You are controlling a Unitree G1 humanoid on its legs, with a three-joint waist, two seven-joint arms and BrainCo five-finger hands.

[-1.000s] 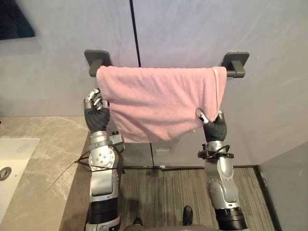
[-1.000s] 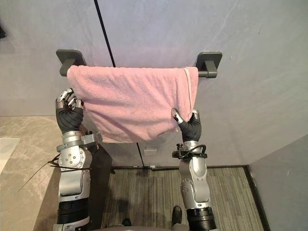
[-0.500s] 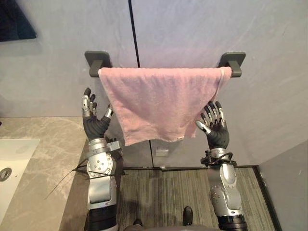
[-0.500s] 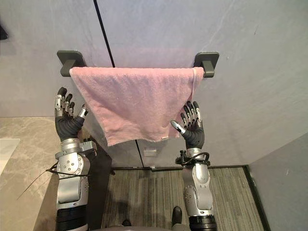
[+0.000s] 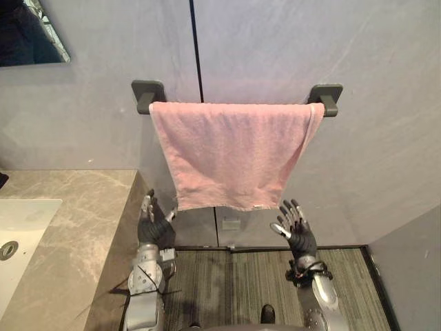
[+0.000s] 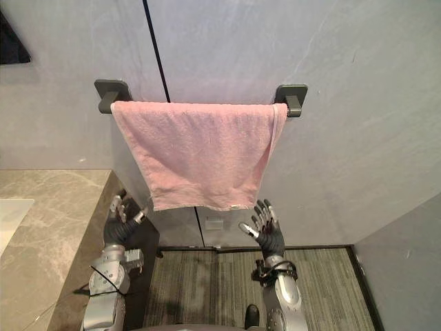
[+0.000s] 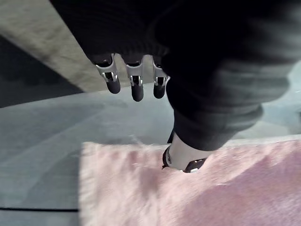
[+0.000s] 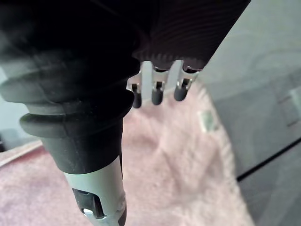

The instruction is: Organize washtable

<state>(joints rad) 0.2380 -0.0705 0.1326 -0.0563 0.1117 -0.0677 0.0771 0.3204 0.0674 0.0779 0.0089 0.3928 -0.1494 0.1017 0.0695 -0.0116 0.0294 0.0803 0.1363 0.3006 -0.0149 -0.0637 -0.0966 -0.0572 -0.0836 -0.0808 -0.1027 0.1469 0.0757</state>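
Grey wall panels [image 5: 275,55] fill the background, split by a thin dark vertical seam [image 5: 196,48]. A dark mirror corner [image 5: 31,34] shows at the upper left. Two dark brackets are fixed to the wall, one on the left [image 5: 147,92] and one on the right [image 5: 326,92], and they carry a towel bar [image 5: 329,110] between them.

The pink towel [image 5: 231,152] hangs over that bar and covers nearly its whole length. It is spread flat, and its lower hem slants a little, narrower at the bottom than at the bar. A small tag [image 5: 257,206] sits on the hem, and a pale wall plate [image 5: 231,223] shows on the wall just beneath it.

To the left lies the marbled beige tabletop [image 5: 76,227]. It holds a white sink [image 5: 21,227] with its drain [image 5: 7,249] at the edge of the view. The floor [image 5: 234,283] below the towel is grey-brown with fine stripes, and a plain grey panel [image 5: 413,276] rises at the lower right.

Both hands are raised below the towel, palms toward the wall, and hold nothing:
- **Left hand [image 5: 153,219]:** it is just under the towel's lower left corner, beside the tabletop's edge. Its fingers are straight and spread. The left wrist view shows its thumb against the pink pile, but I cannot tell whether it touches.
- **Right hand [image 5: 296,227]:** it is beneath the towel's lower right corner, a little apart from the hem. Its fingers are likewise straight and fanned out.
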